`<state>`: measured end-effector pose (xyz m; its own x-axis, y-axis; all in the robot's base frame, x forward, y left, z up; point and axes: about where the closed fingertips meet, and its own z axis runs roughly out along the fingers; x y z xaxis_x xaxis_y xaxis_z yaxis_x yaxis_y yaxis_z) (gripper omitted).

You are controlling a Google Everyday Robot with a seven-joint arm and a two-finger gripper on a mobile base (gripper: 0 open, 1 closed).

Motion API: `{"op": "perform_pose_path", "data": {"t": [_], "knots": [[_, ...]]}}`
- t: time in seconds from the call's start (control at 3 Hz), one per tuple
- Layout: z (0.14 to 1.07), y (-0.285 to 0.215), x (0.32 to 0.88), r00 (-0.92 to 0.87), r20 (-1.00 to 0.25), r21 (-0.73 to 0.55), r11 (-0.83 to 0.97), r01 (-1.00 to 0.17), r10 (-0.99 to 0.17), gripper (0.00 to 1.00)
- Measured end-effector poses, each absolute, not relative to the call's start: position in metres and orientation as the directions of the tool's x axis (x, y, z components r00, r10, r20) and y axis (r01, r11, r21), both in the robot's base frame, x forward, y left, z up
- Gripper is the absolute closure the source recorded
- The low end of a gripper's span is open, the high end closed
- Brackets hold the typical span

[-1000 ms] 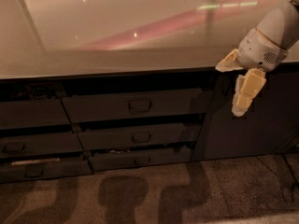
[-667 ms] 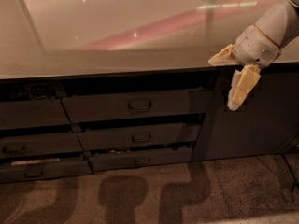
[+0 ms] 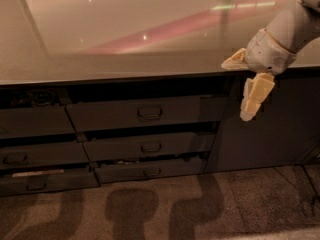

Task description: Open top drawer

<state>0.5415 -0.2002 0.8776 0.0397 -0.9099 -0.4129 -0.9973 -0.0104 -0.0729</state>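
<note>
The top drawer is the widest dark grey front under the countertop, with a small bar handle at its centre. A dark gap shows above its top edge. My gripper hangs in front of the counter's edge, to the right of the drawer and a little above its handle. Its cream fingers are spread apart, one pointing left and one pointing down. It holds nothing and is apart from the drawer.
A glossy countertop spans the view. Two narrower drawers sit below the top one, with more drawers in a left column. A plain grey door is on the right. Speckled floor lies in front.
The gripper has shifted a little to the left along the counter edge. The drawers have not moved.
</note>
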Motion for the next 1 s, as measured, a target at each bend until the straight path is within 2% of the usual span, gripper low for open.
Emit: {"op": "perform_pose_path", "data": {"t": [1.0], "knots": [[0.8629, -0.2073, 0.5447, 0.026, -0.319, -0.108, 0.009, -0.994, -0.947, 0.0]]}}
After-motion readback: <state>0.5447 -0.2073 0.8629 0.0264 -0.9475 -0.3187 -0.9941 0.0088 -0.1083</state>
